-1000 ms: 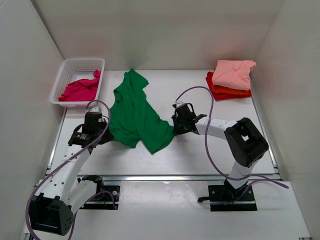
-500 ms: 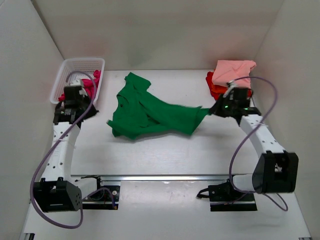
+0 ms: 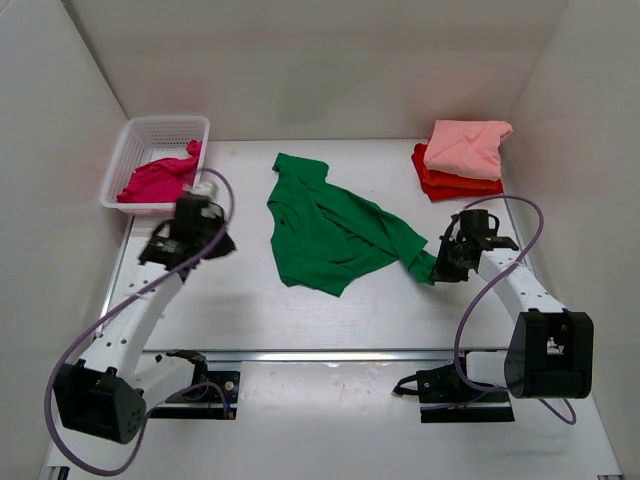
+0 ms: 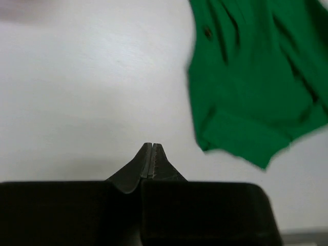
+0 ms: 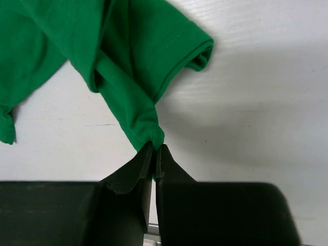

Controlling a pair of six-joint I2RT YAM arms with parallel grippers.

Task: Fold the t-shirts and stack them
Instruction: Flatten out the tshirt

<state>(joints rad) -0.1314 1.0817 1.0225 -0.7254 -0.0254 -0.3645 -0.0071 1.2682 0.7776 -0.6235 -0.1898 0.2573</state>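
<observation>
A bright green t-shirt [image 3: 335,228] lies crumpled across the middle of the table, also seen in the left wrist view [image 4: 256,82] and the right wrist view [image 5: 102,56]. My right gripper [image 3: 436,268] is shut on the green t-shirt's right-hand edge, and a pinch of cloth sits between its tips [image 5: 154,147]. My left gripper [image 3: 212,243] is shut on nothing, to the left of the shirt and apart from it, with its tips [image 4: 152,146] over bare table. A magenta t-shirt [image 3: 160,178] lies in the white basket [image 3: 150,128]. A salmon pink t-shirt [image 3: 465,146] lies folded on a red-orange one [image 3: 440,183].
The white lattice basket stands at the back left corner. The folded stack sits at the back right, close to the right wall. White walls [image 3: 60,150] close in the table on three sides. Purple cables loop from both arms.
The right gripper has dragged the green t-shirt rightward and then down toward the front right. The left gripper let the shirt go, swung up to the basket, and has come back toward the shirt.
</observation>
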